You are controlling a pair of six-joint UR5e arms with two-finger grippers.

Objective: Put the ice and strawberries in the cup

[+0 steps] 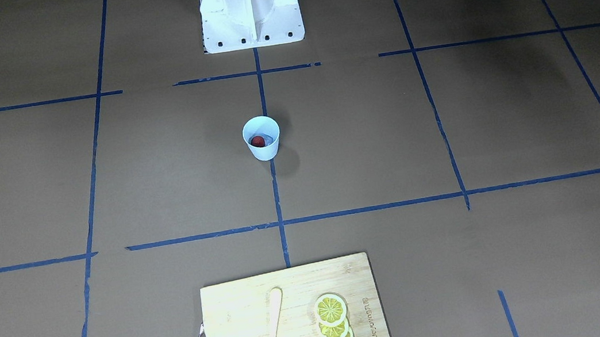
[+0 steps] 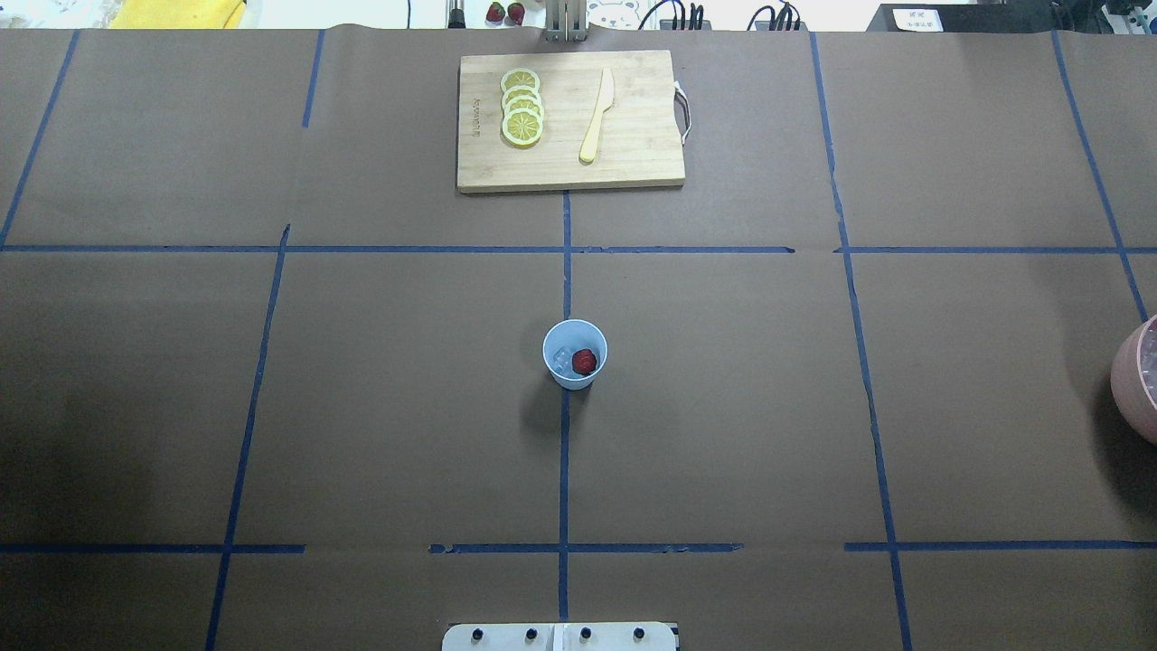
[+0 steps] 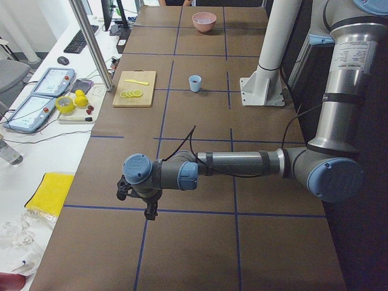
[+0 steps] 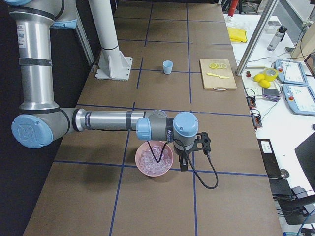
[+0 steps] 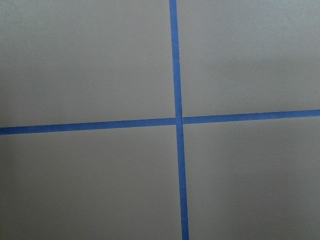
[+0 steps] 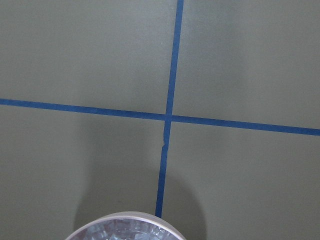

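Observation:
The light-blue cup (image 2: 575,353) stands upright at the table's middle, also in the front view (image 1: 262,138). Inside it lie a dark red strawberry (image 2: 585,361) and clear ice cubes (image 2: 562,359). Neither gripper shows in the overhead or front view. The left gripper (image 3: 145,203) hangs over the table's left end, far from the cup. The right gripper (image 4: 194,152) hangs at the right end beside a pink bowl. Both show only in the side views, so I cannot tell whether they are open or shut. The wrist views show no fingers.
A pink bowl (image 4: 154,158) full of ice stands at the table's right end, under the right wrist camera (image 6: 125,230). A wooden cutting board (image 2: 633,154) at the far edge holds lemon slices (image 2: 522,107) and a pale knife (image 2: 597,115).

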